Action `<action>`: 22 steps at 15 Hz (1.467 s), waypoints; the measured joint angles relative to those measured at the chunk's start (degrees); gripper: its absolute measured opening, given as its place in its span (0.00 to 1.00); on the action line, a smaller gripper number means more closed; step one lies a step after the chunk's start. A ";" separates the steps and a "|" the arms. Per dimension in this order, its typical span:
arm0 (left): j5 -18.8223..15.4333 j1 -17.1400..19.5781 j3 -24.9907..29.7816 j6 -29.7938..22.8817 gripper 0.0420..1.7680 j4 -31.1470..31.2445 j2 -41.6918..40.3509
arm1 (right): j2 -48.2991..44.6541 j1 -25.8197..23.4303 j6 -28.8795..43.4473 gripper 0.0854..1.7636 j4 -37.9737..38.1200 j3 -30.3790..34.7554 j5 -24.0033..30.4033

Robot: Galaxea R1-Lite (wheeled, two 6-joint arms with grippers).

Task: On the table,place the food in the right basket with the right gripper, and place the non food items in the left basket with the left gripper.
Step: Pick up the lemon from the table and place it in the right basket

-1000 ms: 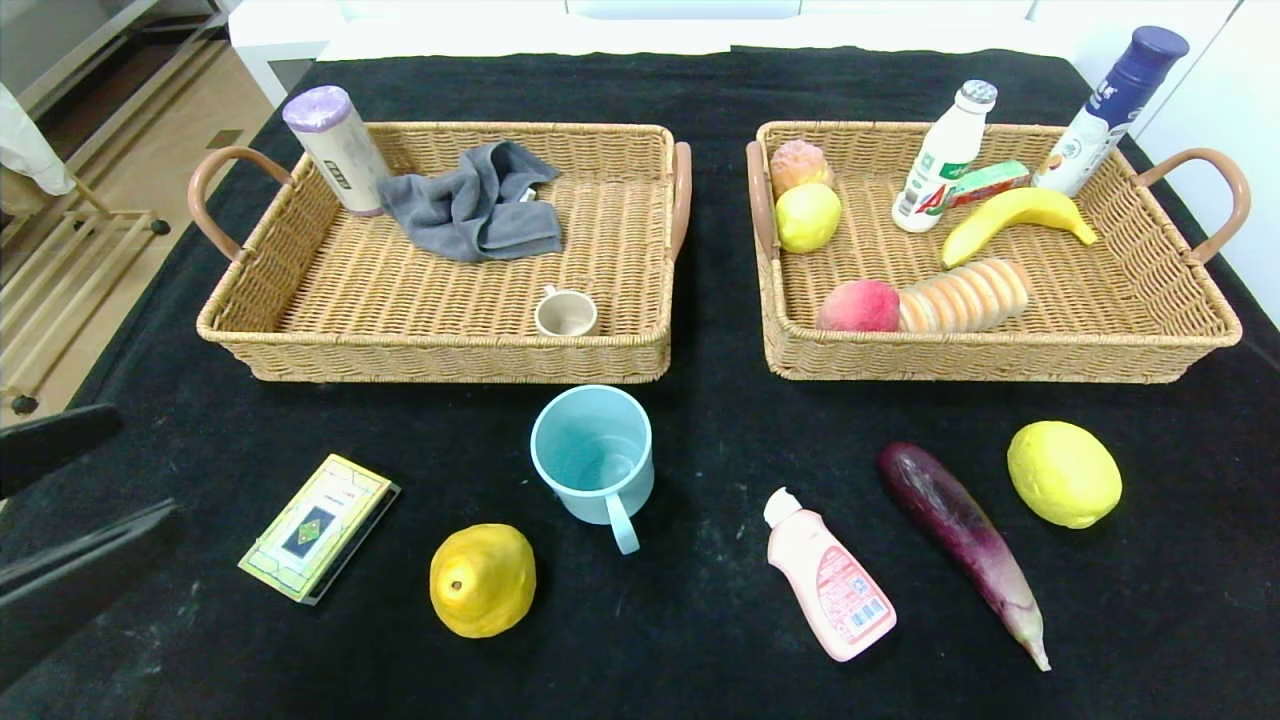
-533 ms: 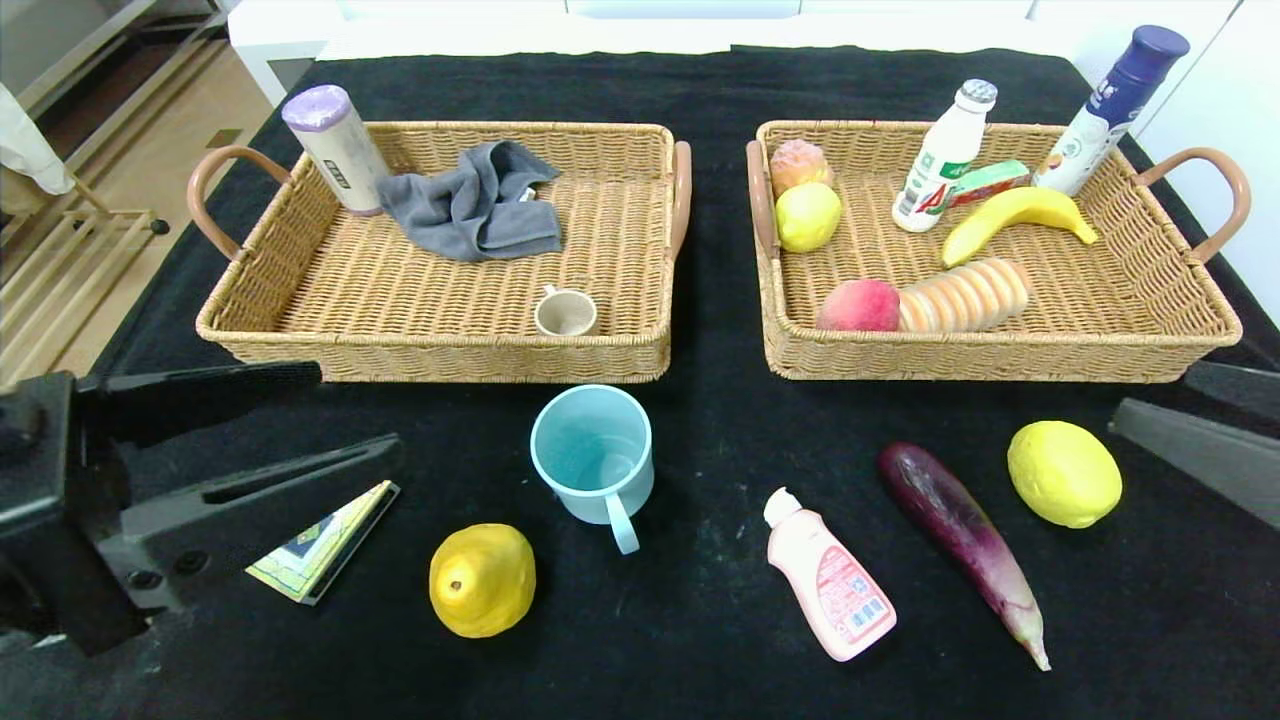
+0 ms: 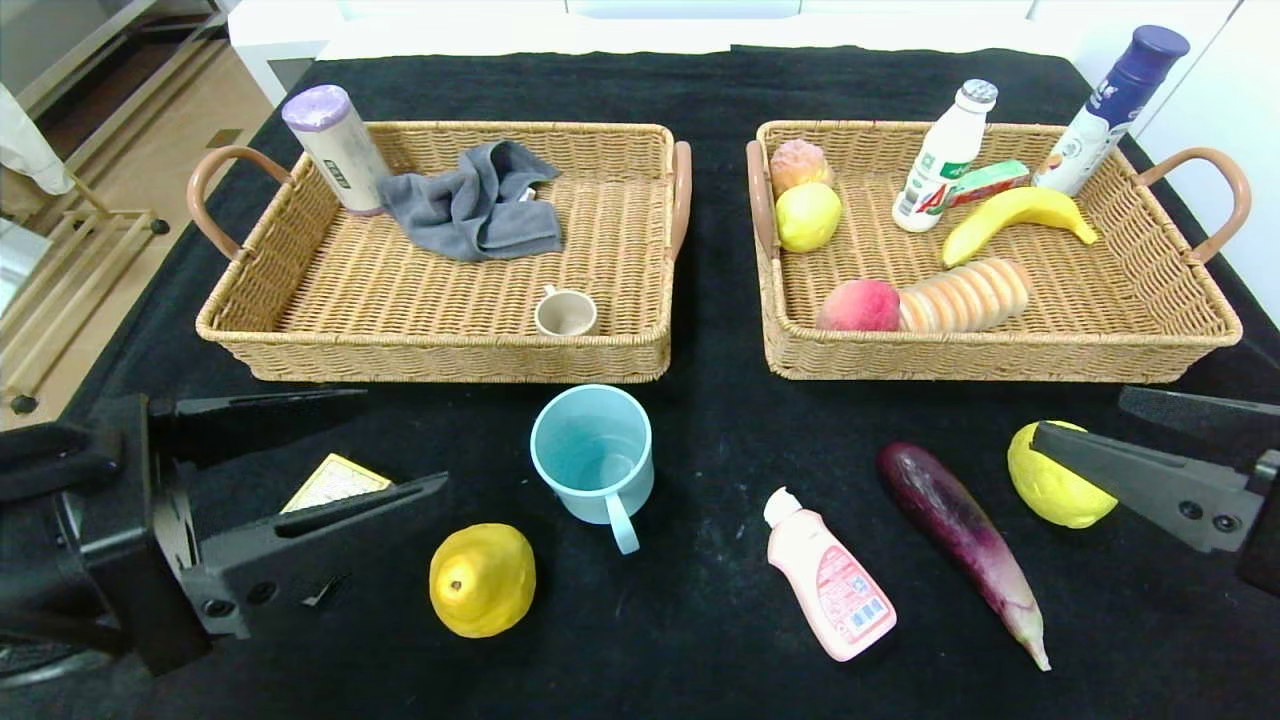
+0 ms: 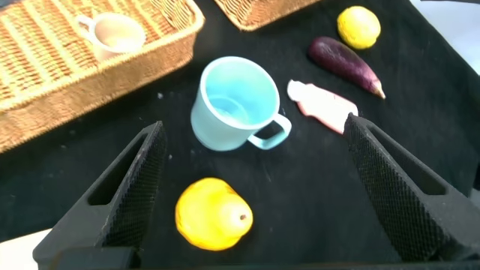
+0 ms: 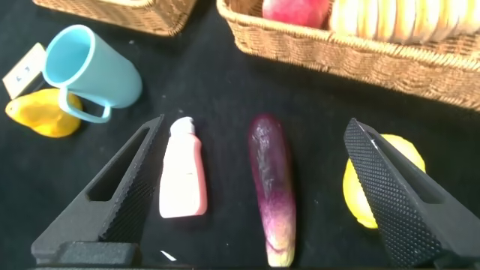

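Two tools: both in over the near counter, both spread fully wide, both empty.
Left tool: at 8 o'clock in the head view, jaws pointing toward 3 o'clock, over the card box.
Right tool: at 4 o'clock, jaws pointing toward 9 o'clock, one finger crossing the lemon.
Loose food: lemon, eggplant, yellow pear.
Loose non-food: card box, blue mug, pink bottle.
Key relation, right: lemon lies right under my fingertips, eggplant next toward 9 o'clock; its long axis runs 11 to 5 o'clock.
Key relation, left: card box sits below my jaws, outside the left finger, mug beyond toward 3 o'clock.
Nearer arm: right for lemon and eggplant, left for box and mug; the pear is food but lies on the left side, a long reach for the right tool, I judge.
Targets: left basket at 11 o'clock, right basket at 1 o'clock, both already part filled.
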 joint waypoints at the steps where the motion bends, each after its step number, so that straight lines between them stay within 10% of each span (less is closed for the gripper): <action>1: 0.02 -0.27 0.13 0.18 0.97 0.00 -0.05 | 0.13 -0.16 -0.01 0.97 -0.02 0.06 -0.07; 7: 0.29 -0.52 0.48 0.40 0.97 0.15 -0.68 | 2.34 -1.05 0.35 0.97 3.58 -1.90 -10.24; 12: 0.33 -0.52 0.85 0.46 0.97 -0.09 -1.54 | 4.79 -3.83 11.82 0.97 32.10 -14.24 -13.04; 22: 0.40 -0.52 1.32 1.43 0.97 0.02 -2.18 | 11.30 -7.57 11.15 0.97 34.28 -20.42 -17.52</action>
